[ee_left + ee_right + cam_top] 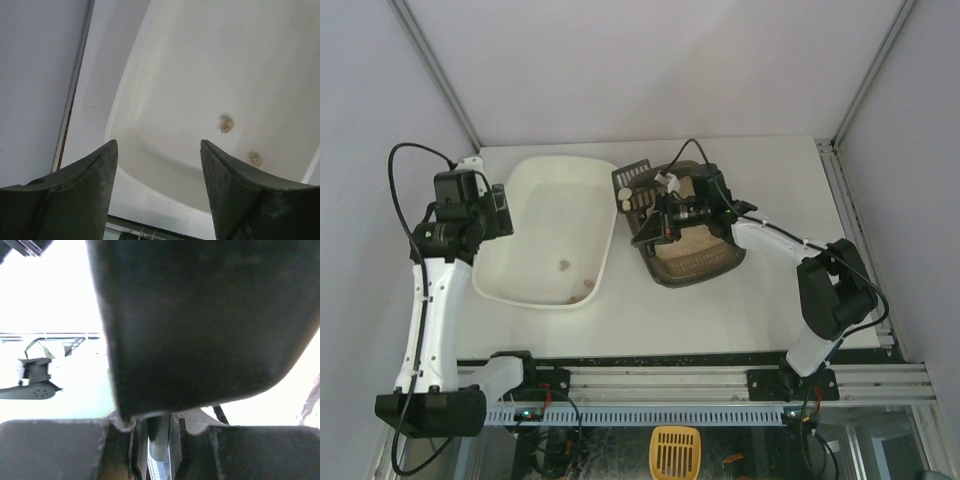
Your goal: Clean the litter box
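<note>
The litter box (708, 272), a dark tray with beige litter, sits right of centre. My right gripper (663, 213) hangs over its left half, shut on the handle (161, 440) of a dark slotted scoop (633, 182). The scoop's head carries pale clumps (626, 203) by the box's far-left corner, and its dark back (200, 315) fills the right wrist view. My left gripper (506, 210) (158, 143) is open and holds nothing, hovering over the left rim of the white tray (520, 172) (120, 95). Three small clumps (227, 124) (255, 159) lie in that tray.
The white tray and the litter box stand side by side, almost touching. A metal rail (720, 385) with both arm bases runs along the near edge. A yellow scoop (674, 450) lies below the table. Enclosure walls close off the left, far and right sides.
</note>
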`<act>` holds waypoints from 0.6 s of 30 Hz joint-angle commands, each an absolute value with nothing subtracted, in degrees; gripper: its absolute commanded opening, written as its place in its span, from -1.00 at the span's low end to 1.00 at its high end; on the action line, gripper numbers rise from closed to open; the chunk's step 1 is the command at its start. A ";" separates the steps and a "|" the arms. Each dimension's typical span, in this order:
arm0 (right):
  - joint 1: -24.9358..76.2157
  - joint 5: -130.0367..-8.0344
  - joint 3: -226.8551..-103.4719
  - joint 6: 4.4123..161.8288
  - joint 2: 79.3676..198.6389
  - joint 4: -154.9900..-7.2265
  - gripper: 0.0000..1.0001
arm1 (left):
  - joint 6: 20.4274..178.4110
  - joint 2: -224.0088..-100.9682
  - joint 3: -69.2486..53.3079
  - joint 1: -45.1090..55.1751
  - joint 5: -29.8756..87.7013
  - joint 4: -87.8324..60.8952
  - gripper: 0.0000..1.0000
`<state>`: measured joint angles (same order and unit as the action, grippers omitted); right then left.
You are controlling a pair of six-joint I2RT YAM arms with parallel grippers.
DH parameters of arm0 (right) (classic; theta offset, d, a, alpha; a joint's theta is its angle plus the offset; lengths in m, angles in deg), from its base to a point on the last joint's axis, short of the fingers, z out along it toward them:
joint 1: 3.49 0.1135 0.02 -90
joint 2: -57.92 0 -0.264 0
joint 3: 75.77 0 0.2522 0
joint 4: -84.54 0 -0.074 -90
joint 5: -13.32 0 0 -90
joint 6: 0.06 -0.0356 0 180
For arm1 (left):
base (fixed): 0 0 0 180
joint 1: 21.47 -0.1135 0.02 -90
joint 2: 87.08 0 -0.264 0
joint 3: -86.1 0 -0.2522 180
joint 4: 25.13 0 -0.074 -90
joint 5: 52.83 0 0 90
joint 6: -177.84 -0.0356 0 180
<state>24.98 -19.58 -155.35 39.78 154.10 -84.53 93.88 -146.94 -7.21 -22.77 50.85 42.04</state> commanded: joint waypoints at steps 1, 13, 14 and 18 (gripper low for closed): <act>31.36 -28.27 -162.54 52.35 155.11 -66.19 -1.00 | 89.75 -151.78 -0.70 -27.20 47.99 45.26 0.44; 56.12 -77.87 -199.77 71.15 170.79 -26.58 -1.00 | 85.26 -167.90 11.61 -57.77 19.18 56.89 0.41; 57.64 -82.46 -202.99 71.98 172.74 -24.09 -1.00 | 85.18 -167.80 11.15 -58.44 17.72 56.66 0.41; 63.70 -97.10 -212.19 75.08 179.05 -17.20 -1.00 | 84.44 -166.04 8.98 -59.06 15.38 55.16 0.41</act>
